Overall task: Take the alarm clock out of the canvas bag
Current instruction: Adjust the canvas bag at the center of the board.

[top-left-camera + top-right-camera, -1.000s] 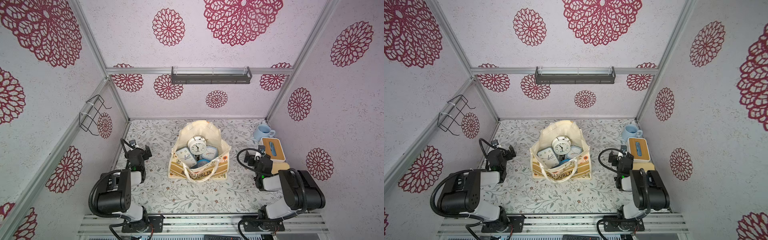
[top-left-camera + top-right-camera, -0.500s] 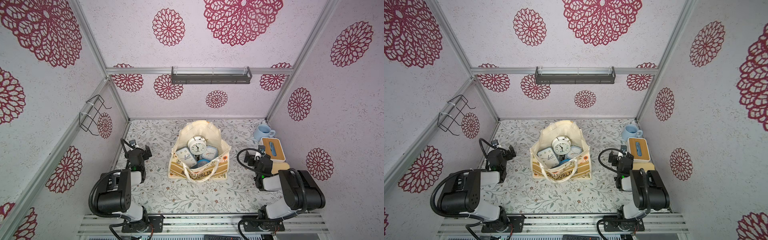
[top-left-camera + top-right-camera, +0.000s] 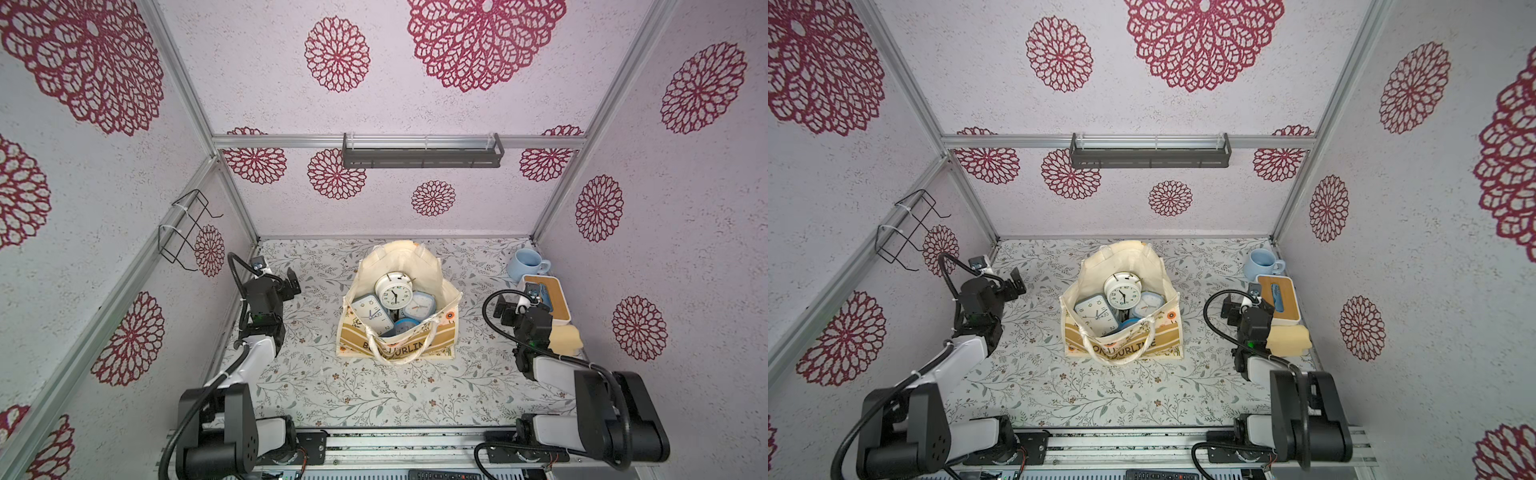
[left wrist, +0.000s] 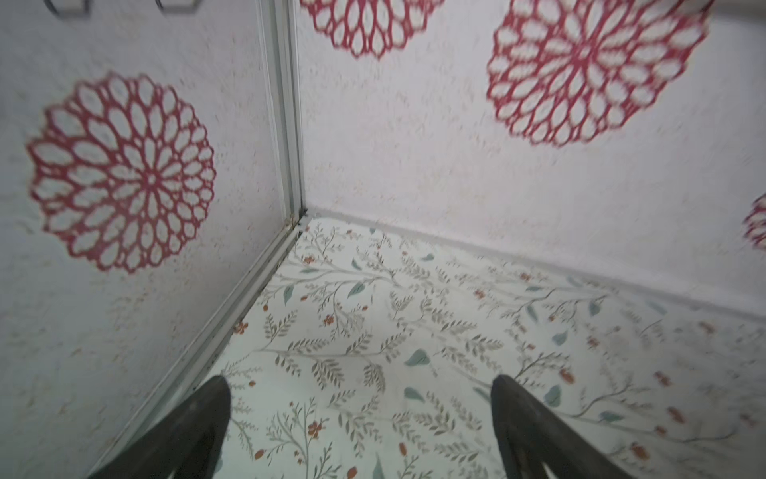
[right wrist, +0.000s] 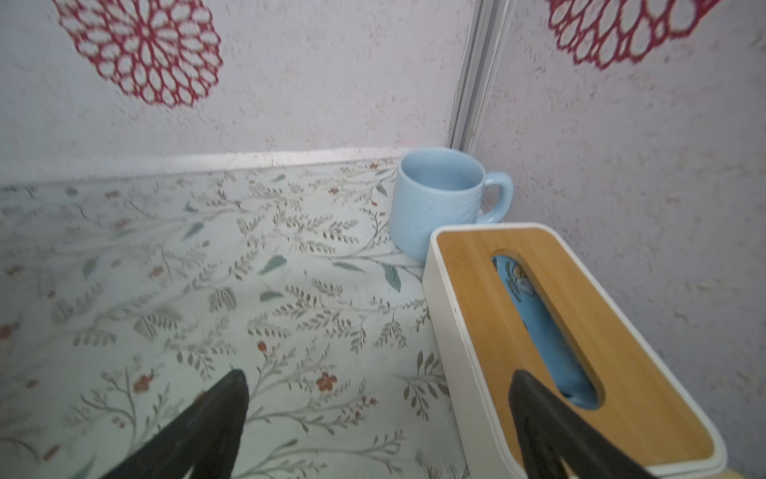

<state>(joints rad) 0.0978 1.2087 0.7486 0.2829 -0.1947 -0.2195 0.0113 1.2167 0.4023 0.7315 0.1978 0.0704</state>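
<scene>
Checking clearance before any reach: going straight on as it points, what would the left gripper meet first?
Probably the back wall or the table at its foot; depth is unclear. Nothing stands between it and the open left gripper.

- The canvas bag (image 3: 446, 332) is showing dark capital lettering on its striped front panel in both top views (image 3: 1167, 332); "OURLIN" is reading clearly, and a hanging handle is covering the other letters.
- The round white alarm clock (image 3: 393, 289) and the square alarm clock (image 3: 371, 311) are showing dial numerals, too small to read.
- The blue pack (image 5: 539, 327) in the tissue box (image 5: 476, 290) is carrying blurred, unreadable print.
</scene>
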